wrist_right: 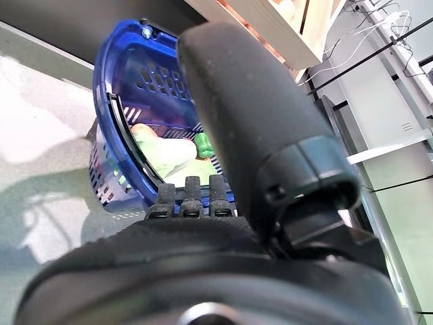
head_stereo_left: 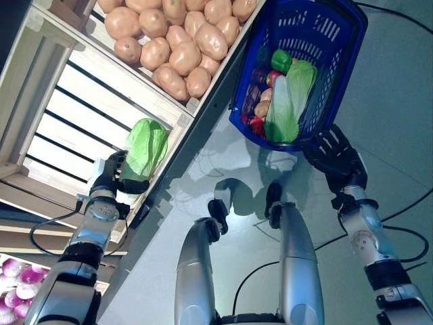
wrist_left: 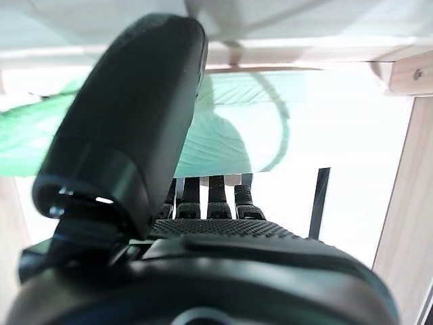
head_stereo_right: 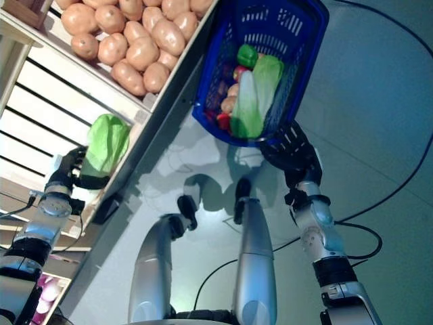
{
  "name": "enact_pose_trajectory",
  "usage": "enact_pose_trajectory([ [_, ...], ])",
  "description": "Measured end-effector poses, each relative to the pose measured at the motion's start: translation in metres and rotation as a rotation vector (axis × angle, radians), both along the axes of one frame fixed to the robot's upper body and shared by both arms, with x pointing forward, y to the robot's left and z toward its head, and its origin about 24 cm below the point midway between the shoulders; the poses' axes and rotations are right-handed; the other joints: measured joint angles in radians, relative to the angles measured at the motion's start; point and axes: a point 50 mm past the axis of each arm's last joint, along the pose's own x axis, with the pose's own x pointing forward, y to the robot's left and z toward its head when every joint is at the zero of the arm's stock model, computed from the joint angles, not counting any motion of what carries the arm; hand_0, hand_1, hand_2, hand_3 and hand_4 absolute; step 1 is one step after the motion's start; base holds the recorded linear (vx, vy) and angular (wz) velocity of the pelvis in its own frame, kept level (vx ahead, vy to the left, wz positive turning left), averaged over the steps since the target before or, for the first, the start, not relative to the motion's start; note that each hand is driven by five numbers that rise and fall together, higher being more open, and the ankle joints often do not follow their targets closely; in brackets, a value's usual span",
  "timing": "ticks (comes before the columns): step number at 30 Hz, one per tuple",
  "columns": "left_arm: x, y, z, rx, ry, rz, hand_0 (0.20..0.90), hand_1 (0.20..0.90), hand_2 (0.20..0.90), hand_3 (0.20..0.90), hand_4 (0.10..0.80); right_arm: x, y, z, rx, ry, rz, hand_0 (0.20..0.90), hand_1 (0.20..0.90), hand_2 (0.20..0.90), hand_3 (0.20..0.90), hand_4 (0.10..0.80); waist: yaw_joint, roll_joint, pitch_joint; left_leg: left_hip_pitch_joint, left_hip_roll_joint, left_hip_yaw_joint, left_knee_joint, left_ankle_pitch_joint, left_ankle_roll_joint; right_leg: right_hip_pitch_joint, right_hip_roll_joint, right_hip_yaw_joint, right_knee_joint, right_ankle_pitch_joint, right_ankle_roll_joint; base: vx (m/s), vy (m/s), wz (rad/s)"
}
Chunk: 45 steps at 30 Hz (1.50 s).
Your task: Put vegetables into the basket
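The basket (head_stereo_left: 338,40) already holds several vegetables (a cabbage among them), the right hand (head_stereo_left: 335,157) open by its rim — while the left hand (head_stereo_left: 111,175) is open beside a lettuce (head_stereo_left: 145,145) on the slatted shelf (head_stereo_left: 74,101), yet to go in.

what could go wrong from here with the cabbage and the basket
1. The open left hand reaches the green cabbage only at its lower end inside the slatted crate; it may slip or catch on the crate's front rail when lifted out.
2. The blue basket stands on the floor by the open right hand, already holding a long cabbage and a green pepper; another vegetable dropped in could tip it or spill the load.
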Motion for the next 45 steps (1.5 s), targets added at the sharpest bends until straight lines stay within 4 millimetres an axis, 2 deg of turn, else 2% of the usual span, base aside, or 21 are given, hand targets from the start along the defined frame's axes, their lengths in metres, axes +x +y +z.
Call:
enact_pose_trajectory([
  [3,0.006,0.001,0.009,-0.014,0.005,0.009,0.900,0.900,0.900,0.900,0.800,0.004,0.001,0.006,0.026,-0.017,0.005,0.900,0.900,0.900,0.900,0.800,0.000,-0.001,0.000,-0.008,0.001,-0.007,0.010,-0.003,0.005,-0.003,0.003,0.001,0.004,0.001,0.002,0.000,0.000,0.00],
  [4,0.007,0.002,0.010,-0.027,0.009,0.017,0.698,0.698,0.698,0.698,0.665,0.005,0.002,0.008,0.026,-0.021,0.005,0.900,0.900,0.900,0.900,0.800,-0.001,-0.001,0.000,-0.010,0.001,-0.012,0.013,-0.003,0.006,-0.004,0.004,0.001,0.003,0.003,0.003,0.000,0.000,0.00],
  [5,0.006,0.004,0.010,-0.030,0.017,0.025,0.300,0.300,0.300,0.300,0.400,0.006,0.002,0.010,0.027,-0.029,0.004,0.900,0.900,0.900,0.900,0.800,-0.001,-0.001,0.000,-0.014,0.002,-0.015,0.016,-0.003,0.006,-0.004,0.006,0.001,0.003,0.005,0.003,0.000,0.000,0.00],
  [12,0.008,0.014,0.023,-0.045,0.001,0.075,0.300,0.300,0.300,0.300,0.400,0.006,0.002,0.010,0.031,-0.023,-0.008,0.900,0.900,0.900,0.900,0.800,-0.004,-0.008,0.000,-0.039,0.014,-0.022,0.028,-0.003,0.005,-0.018,0.020,0.001,-0.009,0.015,0.007,-0.001,-0.010,-0.03],
  [18,0.006,0.016,0.018,-0.071,0.014,0.084,0.300,0.300,0.300,0.300,0.400,0.005,0.001,0.008,0.039,-0.018,-0.012,0.900,0.900,0.900,0.900,0.800,-0.008,-0.012,0.000,-0.030,0.015,-0.022,0.027,-0.003,0.005,-0.010,0.023,0.003,-0.011,0.019,0.001,0.001,-0.001,-0.01],
  [27,0.000,0.023,0.008,-0.100,0.048,0.134,0.300,0.300,0.300,0.300,0.400,0.005,0.003,0.005,0.049,-0.017,-0.012,0.900,0.900,0.900,0.900,0.800,-0.033,-0.050,0.000,0.040,0.015,-0.018,0.025,-0.005,0.008,0.062,0.021,0.004,-0.019,0.021,0.004,0.013,0.000,0.01],
  [33,-0.013,0.021,-0.015,-0.189,0.059,0.161,0.300,0.300,0.300,0.300,0.400,-0.001,0.007,-0.009,0.068,0.023,-0.010,0.900,0.900,0.900,0.900,0.800,-0.029,-0.056,0.000,0.163,0.012,-0.012,-0.020,-0.005,0.005,0.180,0.023,0.000,-0.054,0.021,0.007,0.004,0.000,-0.01],
  [37,-0.022,0.018,-0.025,-0.305,-0.031,0.200,0.300,0.300,0.300,0.300,0.400,-0.006,0.007,-0.017,0.069,0.045,-0.016,0.900,0.900,0.900,0.900,0.800,-0.020,-0.057,0.000,0.243,0.011,-0.006,-0.059,-0.001,0.000,0.256,0.023,-0.005,-0.081,0.021,0.008,0.029,-0.001,-0.01],
  [40,-0.026,0.008,-0.033,-0.352,-0.088,0.176,0.300,0.300,0.300,0.300,0.400,-0.015,0.006,-0.032,0.085,0.089,-0.026,0.900,0.900,0.900,0.900,0.800,0.000,-0.057,-0.001,0.312,0.010,0.000,-0.094,0.003,-0.004,0.317,0.024,-0.008,-0.101,0.017,0.008,0.075,-0.010,0.00],
  [45,-0.037,-0.012,-0.046,-0.407,-0.129,0.111,0.300,0.300,0.300,0.300,0.400,-0.027,0.011,-0.053,0.112,0.148,0.010,0.900,0.900,0.900,0.900,0.800,0.006,-0.058,-0.002,0.436,-0.011,0.002,-0.203,0.038,-0.014,0.431,0.022,-0.022,-0.170,0.015,0.020,0.089,-0.013,0.06],
])
